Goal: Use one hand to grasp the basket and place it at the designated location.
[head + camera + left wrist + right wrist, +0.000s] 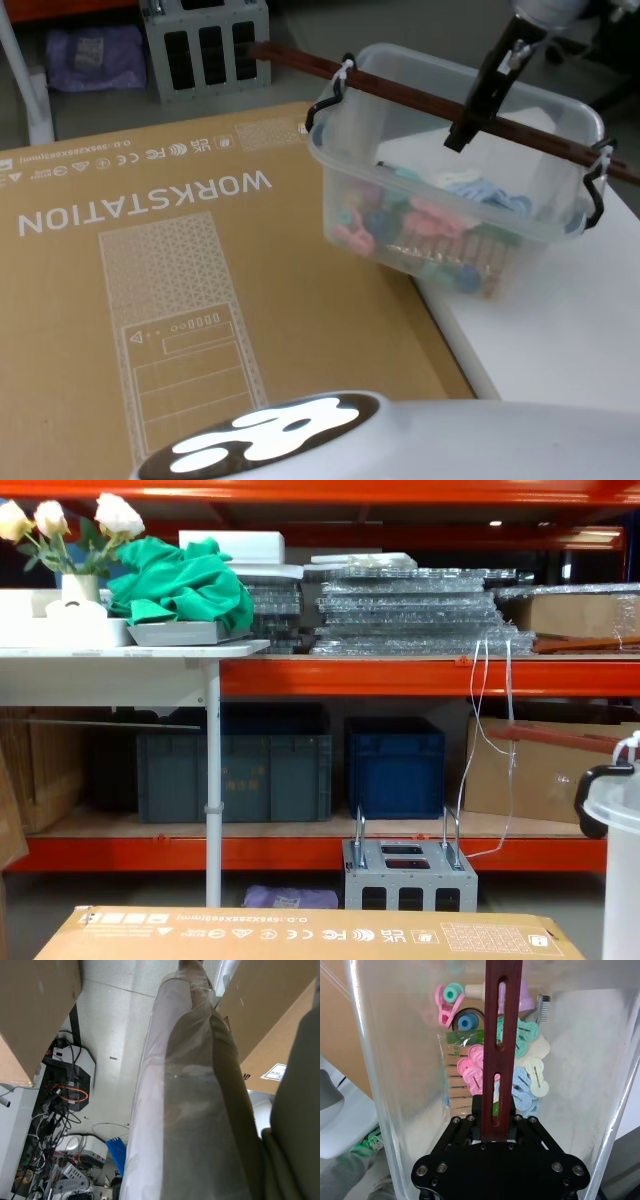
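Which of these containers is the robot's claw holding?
The translucent basket: the right gripper clamps its reddish-brown handle. The grey metal box and blue crates stand apart.

White desk point(570, 330) on the right, and butted up against its left edge is a big flat cardboard box point(200, 280) with WORKSTATION printed on top. The basket point(440, 240) is over that seam, can't tell if it's actually touching down. Further back on the floor point(400, 25): a grey metal box point(205, 45) and a purple bundle point(95, 55).
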Available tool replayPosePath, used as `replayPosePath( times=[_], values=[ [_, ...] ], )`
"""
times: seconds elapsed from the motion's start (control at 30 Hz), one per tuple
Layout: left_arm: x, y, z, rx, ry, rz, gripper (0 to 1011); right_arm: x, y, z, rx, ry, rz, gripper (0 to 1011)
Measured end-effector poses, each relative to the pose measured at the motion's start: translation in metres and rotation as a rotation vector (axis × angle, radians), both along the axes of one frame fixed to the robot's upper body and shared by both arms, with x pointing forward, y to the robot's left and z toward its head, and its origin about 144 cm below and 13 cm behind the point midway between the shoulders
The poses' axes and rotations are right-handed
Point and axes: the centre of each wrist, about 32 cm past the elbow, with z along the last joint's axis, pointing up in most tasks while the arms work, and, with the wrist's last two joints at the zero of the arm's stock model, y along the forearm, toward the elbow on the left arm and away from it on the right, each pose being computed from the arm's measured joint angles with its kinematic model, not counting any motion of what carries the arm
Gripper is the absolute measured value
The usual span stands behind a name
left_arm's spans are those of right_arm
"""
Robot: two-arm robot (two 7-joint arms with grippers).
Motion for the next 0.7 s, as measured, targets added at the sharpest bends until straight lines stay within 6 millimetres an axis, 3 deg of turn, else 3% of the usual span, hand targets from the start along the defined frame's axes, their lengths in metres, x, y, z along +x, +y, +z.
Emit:
replayPosePath(
  times=[0.7],
  values=[
    [0.0, 0.0, 0.0, 0.0, 0.0, 0.0, 0, -0.037, -0.047, -0.014, 0.014, -0.017, -0.224, 233]
  ],
)
